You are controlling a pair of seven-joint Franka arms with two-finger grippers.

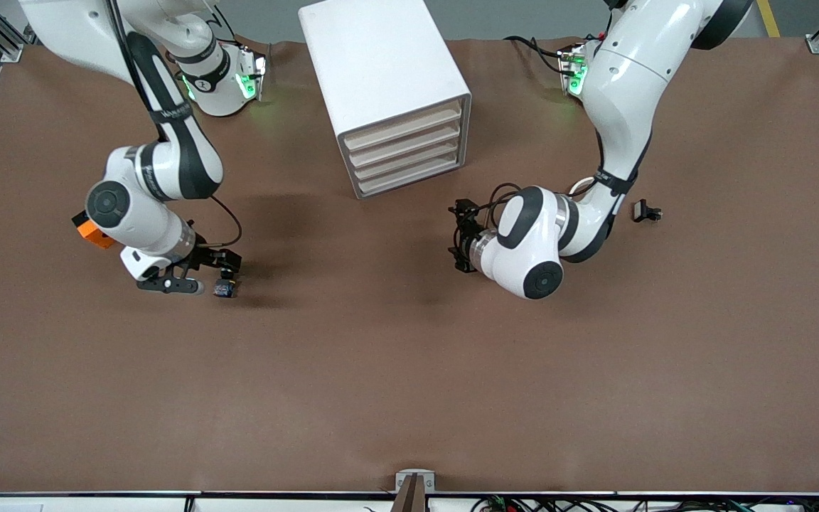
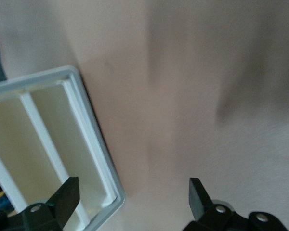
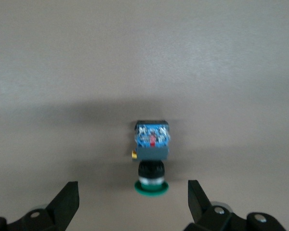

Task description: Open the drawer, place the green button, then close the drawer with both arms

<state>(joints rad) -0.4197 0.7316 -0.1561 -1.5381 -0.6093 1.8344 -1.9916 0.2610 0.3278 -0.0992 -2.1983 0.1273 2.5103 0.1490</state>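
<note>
The push button point(image 1: 225, 288) lies on its side on the brown worktop point(image 1: 409, 370), toward the right arm's end and nearer the front camera than the white cabinet point(image 1: 384, 89). All four drawers point(image 1: 409, 158) of that cabinet look shut.

The main risk sits with the right claw point(image 1: 212, 274). It is low over the button with its fingers spread apart and holding nothing. In the right wrist view the button point(image 3: 152, 154) lies between the two fingertips point(image 3: 67, 202), green cap pointing toward the claw. The part is small and has a rounded cap, so an off-centre squeeze would probably roll or flick it away rather than pinch it.

A second risk is order: no drawer is open yet, so a button lifted now has nowhere to go.

The left claw point(image 1: 463, 238) hangs over the worktop in front of the cabinet, fingers point(image 2: 198, 195) apart and empty. Its wrist view catches the cabinet's corner point(image 2: 94, 144); a careless approach could shove the whole cabinet instead of sliding one drawer out.
</note>
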